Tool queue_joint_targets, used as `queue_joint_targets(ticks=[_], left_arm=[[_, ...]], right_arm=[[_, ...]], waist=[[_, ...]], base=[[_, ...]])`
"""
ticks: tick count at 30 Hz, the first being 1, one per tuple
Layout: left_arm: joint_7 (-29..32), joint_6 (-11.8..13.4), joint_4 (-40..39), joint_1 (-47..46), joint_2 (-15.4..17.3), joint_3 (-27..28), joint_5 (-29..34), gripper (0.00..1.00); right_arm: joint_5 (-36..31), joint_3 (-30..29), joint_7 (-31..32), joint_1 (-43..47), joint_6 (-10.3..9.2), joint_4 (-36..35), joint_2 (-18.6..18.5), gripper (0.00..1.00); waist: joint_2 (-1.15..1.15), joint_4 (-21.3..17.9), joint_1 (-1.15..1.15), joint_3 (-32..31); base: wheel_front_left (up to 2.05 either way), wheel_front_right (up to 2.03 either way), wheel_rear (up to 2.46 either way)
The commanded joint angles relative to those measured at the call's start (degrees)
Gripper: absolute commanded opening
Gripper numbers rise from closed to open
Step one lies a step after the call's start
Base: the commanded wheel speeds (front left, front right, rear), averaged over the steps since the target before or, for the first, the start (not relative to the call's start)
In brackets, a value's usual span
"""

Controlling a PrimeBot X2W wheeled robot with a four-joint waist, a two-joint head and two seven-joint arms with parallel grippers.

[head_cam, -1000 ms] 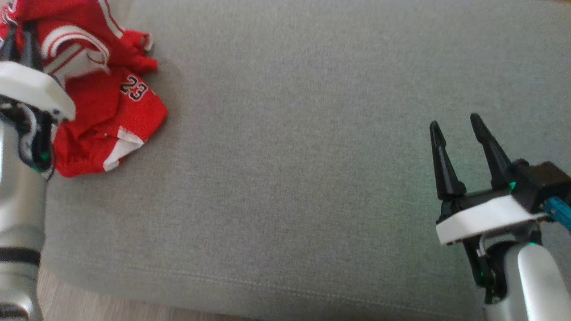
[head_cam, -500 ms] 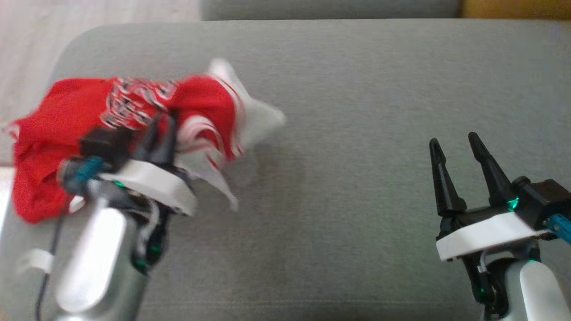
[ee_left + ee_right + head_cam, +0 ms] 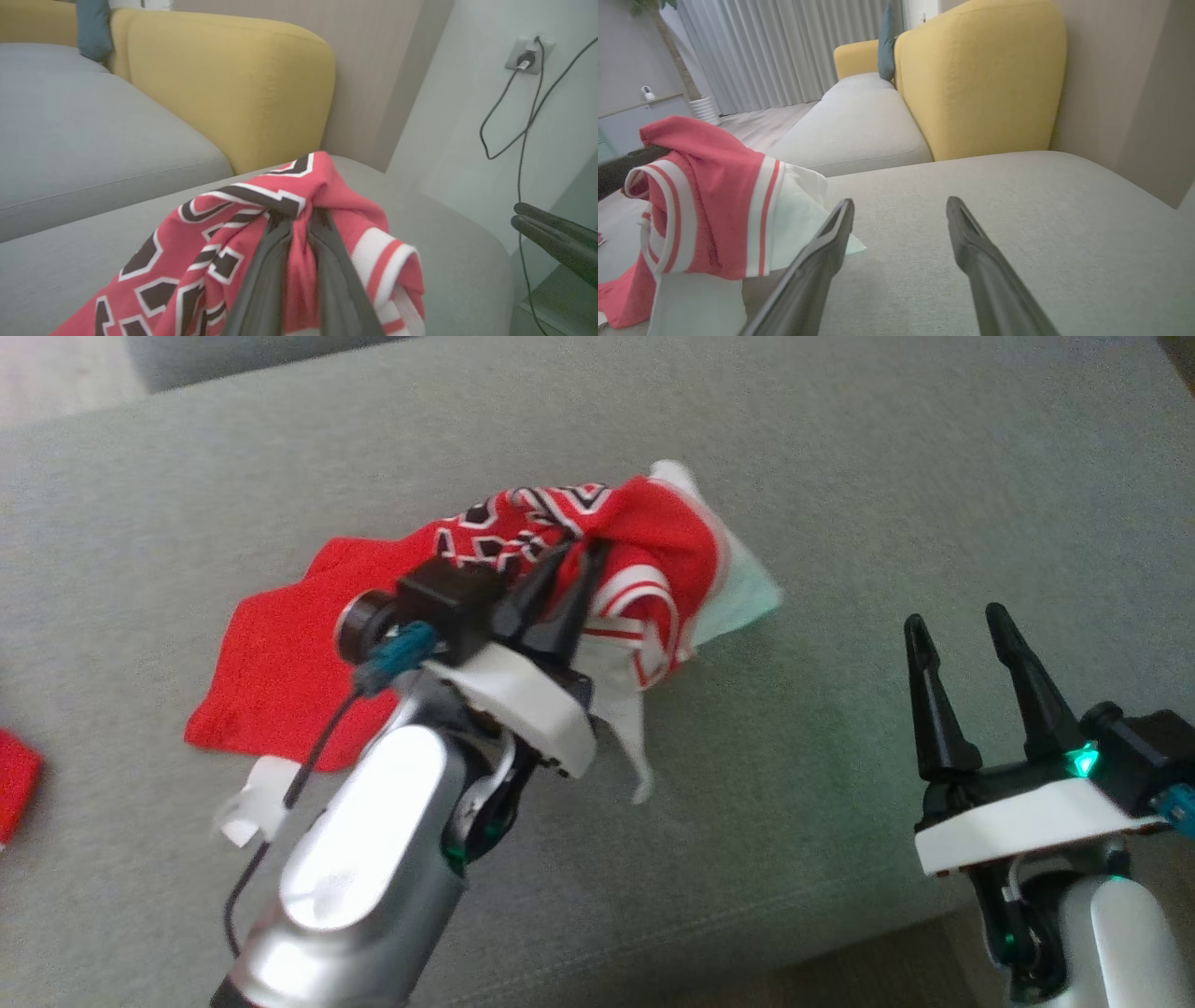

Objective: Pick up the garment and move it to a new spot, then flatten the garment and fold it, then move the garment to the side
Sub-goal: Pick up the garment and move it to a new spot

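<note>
One crumpled red-and-white basketball jersey (image 3: 280, 653) at frame centre, bunched end lifted off grey fabric sofa cushion (image 3: 840, 476), tail lying lower left. Left fingers (image 3: 579, 588) clenched on fold. Right fingers (image 3: 927, 691) spread, empty, lower right. Step: relocation. Next: set down, release, flatten.

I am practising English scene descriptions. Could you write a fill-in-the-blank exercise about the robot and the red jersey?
1. The left gripper is ____ on the red jersey.
2. The right gripper stands ____, holding nothing.
3. The jersey trails onto a ____ sofa cushion.
4. The sofa backrest is ____.

Missing words: shut, open, grey, yellow.
</note>
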Motion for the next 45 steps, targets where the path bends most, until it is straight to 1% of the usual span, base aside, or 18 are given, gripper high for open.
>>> queue_joint_targets(ticks=[1, 5, 8, 9, 10, 11, 16, 17, 21, 27, 28, 32, 35, 37, 40, 45], left_arm=[[-0.6, 0.0, -1.0, -3.0, -0.1, 0.8, 0.4, 0.0], [-1.1, 0.4, 3.4, -4.6, -0.7, -1.2, -0.2, 0.0], [-1.2, 0.0, 7.6, -5.4, -0.8, -2.5, -0.8, 0.0], [-1.3, -0.2, 8.9, -5.6, -0.8, -2.9, -1.0, 0.08], [-1.5, -0.2, 9.9, -5.9, -0.9, -3.3, -0.9, 0.47], [-2.0, -0.3, 10.8, -6.2, -0.9, -3.8, -0.7, 1.0], [-5.4, -0.8, 12.2, -6.0, -0.7, -5.8, 0.5, 1.0], [-7.0, -0.9, 11.7, -5.1, -0.1, -6.0, 0.8, 1.0], [-9.8, -0.2, 9.2, -2.4, 1.9, -5.3, 1.1, 1.0], [-11.7, 4.1, 4.9, 3.6, 5.5, 0.3, -0.1, 1.0], [-11.7, 4.1, 4.9, 3.6, 5.5, 0.3, -0.1, 1.0], [-12.1, 6.9, 2.7, 7.2, 7.7, 5.1, -1.0, 1.0], [-12.1, 8.1, 0.7, 9.9, 9.2, 8.7, -1.2, 1.0], [-12.2, 8.6, -0.7, 11.7, 10.3, 11.0, -0.9, 1.0], [-12.2, 8.4, -2.6, 14.7, 11.4, 13.5, -0.4, 1.0], [-12.2, 7.8, -4.5, 18.3, 12.3, 15.2, 0.5, 1.0]], right_arm=[[0.5, 1.1, -0.6, -2.6, 0.24, -1.8, -0.2, 1.0], [1.2, 1.4, -1.6, -3.1, 0.24, -1.2, -0.2, 1.0], [1.6, 1.6, -2.3, -3.6, 0.24, -0.5, -0.2, 1.0], [1.7, 1.7, -2.5, -3.7, 0.24, -0.2, -0.2, 1.0], [1.8, 1.6, -2.7, -3.9, 0.24, 0.1, -0.2, 1.0], [1.8, 1.6, -2.9, -4.1, 0.24, 0.3, -0.2, 1.0], [1.3, 1.6, -3.0, -4.4, 0.24, 1.4, -0.2, 1.0], [0.9, 1.6, -3.0, -4.6, 0.24, 1.6, -0.2, 1.0], [0.1, 1.4, -2.3, -4.5, 0.24, 2.0, -0.2, 1.0], [-0.9, 0.7, -1.1, -3.6, 0.24, 2.1, -0.2, 1.0], [-0.9, 0.7, -1.1, -3.6, 0.24, 2.1, -0.2, 1.0], [-1.4, 0.4, -0.4, -2.8, 0.24, 2.0, -0.2, 1.0], [-1.8, 0.1, 0.2, -2.2, 0.24, 1.9, -0.2, 1.0], [-2.0, 0.0, 0.4, -1.8, 0.24, 1.8, -0.2, 1.0], [-2.1, -0.3, 0.7, -1.1, 0.24, 1.8, -0.2, 1.0], [-2.3, -0.4, 1.0, 0.7, 0.24, 1.7, -0.2, 1.0]], waist=[[0.0, -2.9, 0.0, 2.6], [0.0, -4.2, 0.0, 4.5], [0.0, -4.3, 0.0, 5.7], [0.0, -4.1, 0.0, 5.9], [0.0, -3.8, 0.0, 6.1], [0.0, -3.4, 0.0, 6.2], [0.0, -0.5, 0.0, 5.3], [0.0, 1.0, 0.0, 4.6], [0.0, 4.4, 0.0, 2.6], [0.0, 9.2, 0.0, -0.6], [0.0, 9.2, 0.0, -0.6], [0.0, 11.8, 0.0, -2.1], [0.0, 13.2, 0.0, -3.1], [0.0, 13.9, 0.0, -3.8], [0.0, 14.5, 0.0, -4.7], [0.0, 14.9, 0.0, -6.6]], base=[[0.0, 0.0, 0.0], [0.0, 0.0, 0.0], [0.0, 0.0, 0.0], [0.0, 0.0, 0.0], [0.0, 0.0, 0.0], [0.0, 0.0, 0.0], [0.0, 0.0, 0.0], [0.0, 0.0, 0.0], [0.0, 0.0, 0.0], [0.0, 0.0, 0.0], [0.0, 0.0, 0.0], [0.0, 0.0, 0.0], [0.0, 0.0, 0.0], [0.0, 0.0, 0.0], [0.0, 0.0, 0.0], [0.0, 0.0, 0.0]])
